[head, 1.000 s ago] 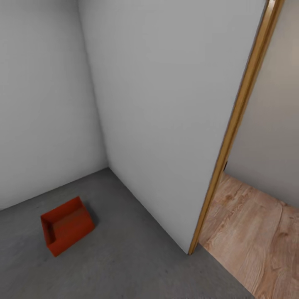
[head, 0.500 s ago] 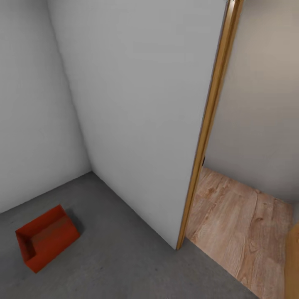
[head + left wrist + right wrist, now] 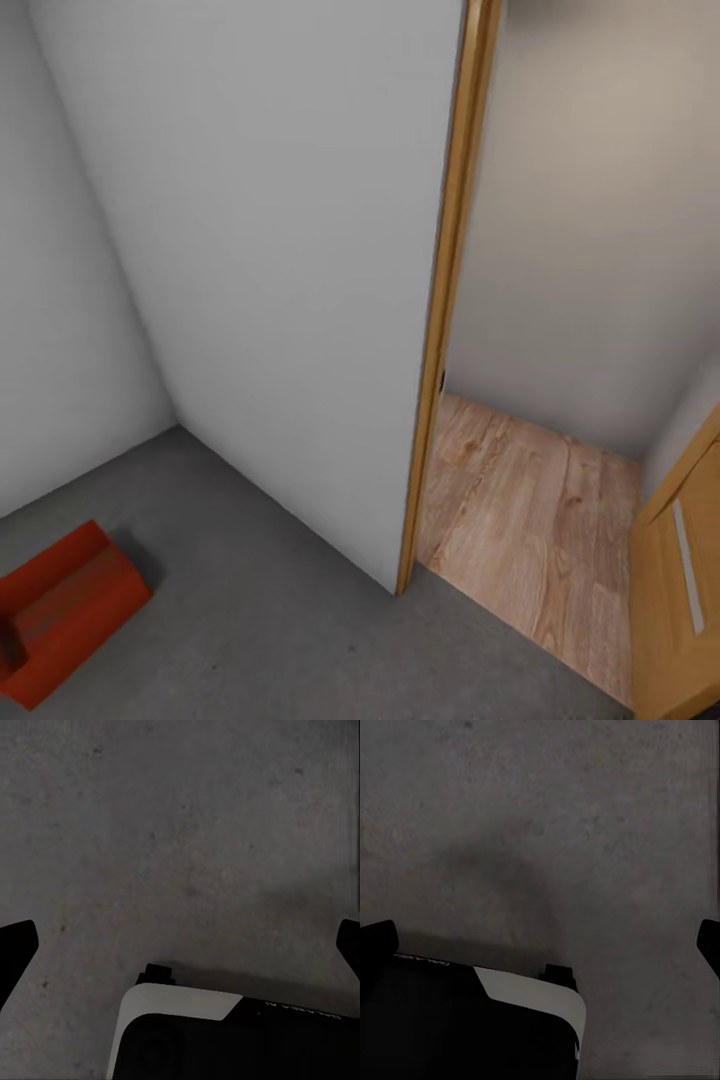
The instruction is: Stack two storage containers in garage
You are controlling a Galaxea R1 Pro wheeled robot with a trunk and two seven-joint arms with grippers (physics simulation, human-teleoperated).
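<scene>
Bin [image 3: 62, 610] lay empty on concrete [image 3: 280, 640], left of door frame [image 3: 440, 300] | plank floor [image 3: 530, 540] beyond frame | both grippers [image 3: 180, 945] [image 3: 540, 941] spread apart, holding nothing

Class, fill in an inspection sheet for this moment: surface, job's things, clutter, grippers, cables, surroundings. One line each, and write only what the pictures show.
Surface: rough dark grey concrete floor; light wood plank floor past the doorway.
Job's things: one orange-red container sits on the concrete at the head view's lower left, cut by the picture's edge, with nothing stacked on it.
Clutter: nothing seen.
Grippers: left gripper and right gripper both open, fingers wide apart, nothing between them, pointing down at bare concrete.
Cables: nothing seen.
Surroundings: pale grey walls, a wood-trimmed doorway edge, and part of a wooden door at lower right.
</scene>
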